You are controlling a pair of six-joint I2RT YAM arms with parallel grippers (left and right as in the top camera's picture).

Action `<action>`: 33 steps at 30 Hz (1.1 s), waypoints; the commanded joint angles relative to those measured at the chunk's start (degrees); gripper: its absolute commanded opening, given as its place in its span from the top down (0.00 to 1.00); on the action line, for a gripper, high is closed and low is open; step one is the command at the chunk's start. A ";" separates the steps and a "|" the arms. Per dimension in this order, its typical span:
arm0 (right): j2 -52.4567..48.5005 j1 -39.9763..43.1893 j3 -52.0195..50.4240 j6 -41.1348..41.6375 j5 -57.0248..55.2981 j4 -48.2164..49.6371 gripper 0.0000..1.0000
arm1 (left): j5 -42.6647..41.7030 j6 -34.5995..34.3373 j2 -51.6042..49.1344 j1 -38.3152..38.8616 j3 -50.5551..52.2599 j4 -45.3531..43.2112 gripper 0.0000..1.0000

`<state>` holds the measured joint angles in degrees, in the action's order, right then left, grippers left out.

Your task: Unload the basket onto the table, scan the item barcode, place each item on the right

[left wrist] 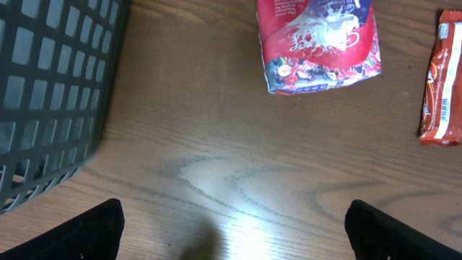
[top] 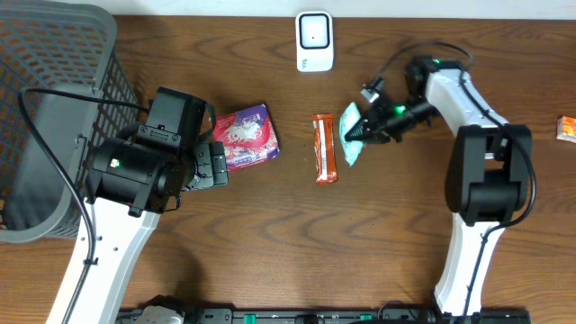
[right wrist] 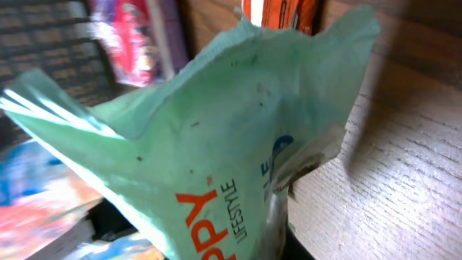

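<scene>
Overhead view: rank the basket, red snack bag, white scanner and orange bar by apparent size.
1. basket
2. red snack bag
3. white scanner and orange bar: too alike to rank. The bar is longer, the scanner wider.

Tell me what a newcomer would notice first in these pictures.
The mint-green packet stands out most: the right hand pinches it just right of the orange bar, and it fills the right wrist view. Next comes the big dark basket at the far left, with the open left hand beside the red bag. A white scanner sits at the top of the overhead view.
</scene>
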<state>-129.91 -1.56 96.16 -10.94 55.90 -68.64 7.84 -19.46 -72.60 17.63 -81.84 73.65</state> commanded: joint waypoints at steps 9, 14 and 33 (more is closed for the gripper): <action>-0.76 11.78 -9.33 9.18 -3.58 7.91 0.36 | 0.17 0.13 -0.07 -0.31 0.24 0.26 0.02; 0.09 14.82 0.26 7.15 -14.45 -5.35 0.33 | 0.17 0.11 -0.07 -0.31 0.24 0.26 0.02; 6.62 -5.42 6.25 23.56 -46.25 -5.68 0.98 | 0.17 0.11 -0.07 -0.31 0.26 0.26 0.02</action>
<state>-123.48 -4.95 104.49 5.76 18.90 -75.72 7.84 -19.46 -72.60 17.63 -81.84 73.65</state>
